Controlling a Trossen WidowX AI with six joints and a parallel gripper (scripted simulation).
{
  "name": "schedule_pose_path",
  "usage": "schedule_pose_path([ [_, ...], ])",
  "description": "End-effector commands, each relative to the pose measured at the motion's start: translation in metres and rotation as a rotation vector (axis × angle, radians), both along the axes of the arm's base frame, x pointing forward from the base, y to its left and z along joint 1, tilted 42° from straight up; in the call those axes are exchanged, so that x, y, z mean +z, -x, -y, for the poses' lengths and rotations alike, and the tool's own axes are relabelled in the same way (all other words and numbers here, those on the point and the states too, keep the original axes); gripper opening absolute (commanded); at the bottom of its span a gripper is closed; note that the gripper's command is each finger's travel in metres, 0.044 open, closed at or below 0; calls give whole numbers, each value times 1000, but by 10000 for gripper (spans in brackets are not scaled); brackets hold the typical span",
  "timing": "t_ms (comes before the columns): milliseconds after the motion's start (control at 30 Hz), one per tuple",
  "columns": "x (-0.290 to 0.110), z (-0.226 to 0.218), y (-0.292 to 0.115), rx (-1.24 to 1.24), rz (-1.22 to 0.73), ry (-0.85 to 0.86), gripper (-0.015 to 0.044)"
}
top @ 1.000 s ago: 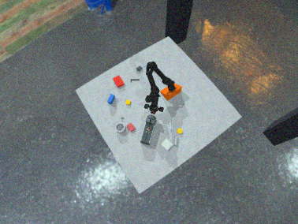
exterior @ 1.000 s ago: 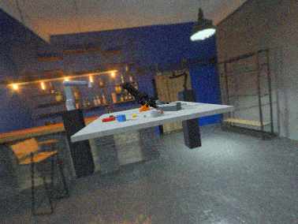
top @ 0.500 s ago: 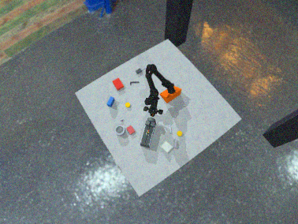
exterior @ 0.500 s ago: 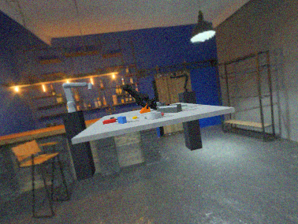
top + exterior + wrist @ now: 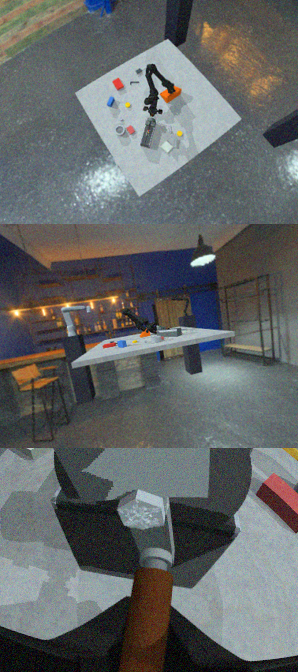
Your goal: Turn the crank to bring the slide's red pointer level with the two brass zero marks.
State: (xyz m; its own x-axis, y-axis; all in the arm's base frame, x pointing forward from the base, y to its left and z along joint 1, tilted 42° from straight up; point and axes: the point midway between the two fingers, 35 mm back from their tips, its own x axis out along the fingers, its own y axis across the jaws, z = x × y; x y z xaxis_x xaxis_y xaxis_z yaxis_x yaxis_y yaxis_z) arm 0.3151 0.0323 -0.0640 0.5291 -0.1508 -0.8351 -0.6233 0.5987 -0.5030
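Note:
The grey slide machine [image 5: 145, 140] [image 5: 173, 332] lies long and narrow on the table. A small red pointer [image 5: 148, 132] shows faintly near the middle of its slot; the brass zero marks are too small to tell. In the wrist view the grey crank arm [image 5: 154, 540] runs from a pale hex hub [image 5: 142, 513] down to the brown handle [image 5: 148, 623], slightly right of straight down. My gripper [image 5: 145, 607] [image 5: 152, 114] is shut on the handle, at the machine's end nearest the arm's base. The wrist view does not show the pointer.
A red cube [image 5: 131, 129] [image 5: 283, 500] and a grey round cup [image 5: 120, 130] stand beside the machine. A pale square [image 5: 167, 147] and a yellow piece [image 5: 180, 133] lie on its other side. The orange block [image 5: 170, 95] is the arm's base; red [image 5: 117, 84] and blue [image 5: 110, 101] blocks lie farther off.

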Motion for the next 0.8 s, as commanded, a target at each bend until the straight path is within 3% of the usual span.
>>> schedule_pose_path([
  [0,7,4,-5,-9,21,8,0],
  [767,15,4,-9,-9,21,8,0],
])
